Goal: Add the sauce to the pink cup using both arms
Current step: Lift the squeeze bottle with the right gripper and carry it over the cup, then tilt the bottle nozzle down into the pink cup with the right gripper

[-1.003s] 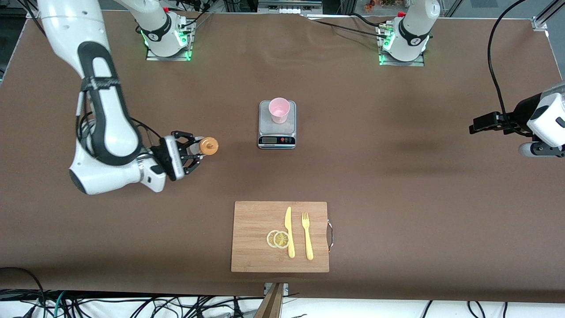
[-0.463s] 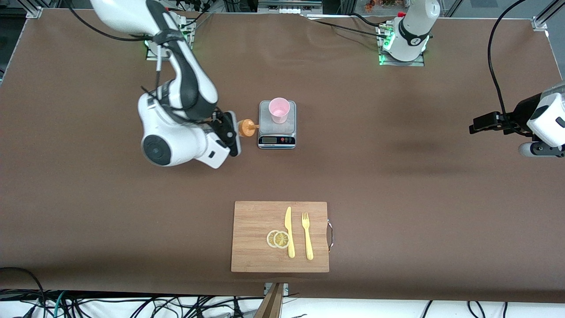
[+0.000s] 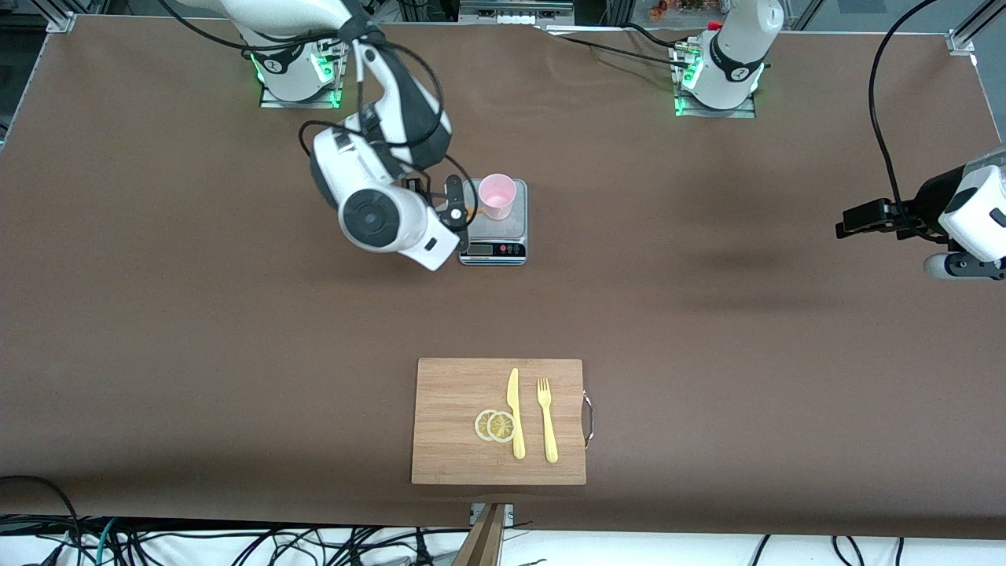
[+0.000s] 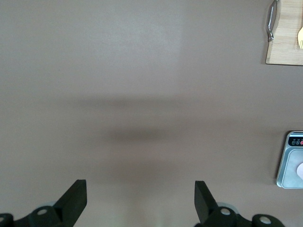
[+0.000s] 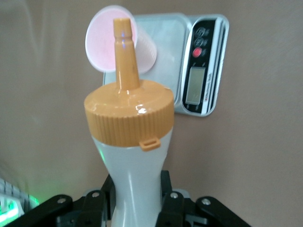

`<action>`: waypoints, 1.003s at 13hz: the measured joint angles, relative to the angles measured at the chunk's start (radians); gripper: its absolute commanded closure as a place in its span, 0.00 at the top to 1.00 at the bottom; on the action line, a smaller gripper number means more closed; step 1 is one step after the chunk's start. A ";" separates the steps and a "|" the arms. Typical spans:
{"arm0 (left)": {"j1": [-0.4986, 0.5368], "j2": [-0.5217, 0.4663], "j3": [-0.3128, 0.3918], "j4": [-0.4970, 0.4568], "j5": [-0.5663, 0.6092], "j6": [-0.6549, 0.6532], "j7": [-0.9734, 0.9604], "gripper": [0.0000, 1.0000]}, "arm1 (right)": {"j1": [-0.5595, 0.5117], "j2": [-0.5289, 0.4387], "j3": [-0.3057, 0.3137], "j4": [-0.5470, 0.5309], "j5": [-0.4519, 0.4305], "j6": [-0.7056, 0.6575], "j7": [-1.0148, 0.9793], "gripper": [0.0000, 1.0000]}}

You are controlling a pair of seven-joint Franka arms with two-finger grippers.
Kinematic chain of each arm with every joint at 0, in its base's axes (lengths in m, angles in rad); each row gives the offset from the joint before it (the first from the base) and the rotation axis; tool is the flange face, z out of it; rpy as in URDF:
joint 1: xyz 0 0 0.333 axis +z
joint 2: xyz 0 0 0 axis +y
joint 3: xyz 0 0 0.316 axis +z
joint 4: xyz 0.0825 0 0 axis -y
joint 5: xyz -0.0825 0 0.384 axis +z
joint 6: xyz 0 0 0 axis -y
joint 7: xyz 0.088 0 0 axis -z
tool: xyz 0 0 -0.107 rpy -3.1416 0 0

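My right gripper [image 3: 457, 207] is shut on the sauce bottle [image 3: 469, 211] and holds it over the edge of the scale [image 3: 511, 224] at the right arm's end, beside the pink cup [image 3: 497, 196]. The cup stands upright on the scale. In the right wrist view the whitish bottle [image 5: 135, 175] sits between the fingers of the right gripper [image 5: 137, 205]. Its orange nozzle [image 5: 124, 52] points at the pink cup [image 5: 104, 47]. My left gripper [image 3: 847, 221] waits open and empty over the table's left arm end; it also shows in the left wrist view [image 4: 140, 201].
A wooden cutting board [image 3: 452, 393] lies nearer the front camera than the scale. It carries two lemon slices [image 3: 495, 425], a yellow knife [image 3: 515, 413] and a yellow fork [image 3: 547, 420]. The left wrist view shows the scale's edge [image 4: 289, 161] and the board's corner [image 4: 286, 42].
My right arm has carried the sauce bottle from the right arm's end of the table up to the scale and tilted its nozzle toward the pink cup. The left arm has not moved.
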 measured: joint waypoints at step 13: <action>0.000 0.000 0.000 0.000 0.000 0.000 0.000 1.00 | 0.218 -0.085 0.001 -0.186 -0.354 0.054 0.369 0.16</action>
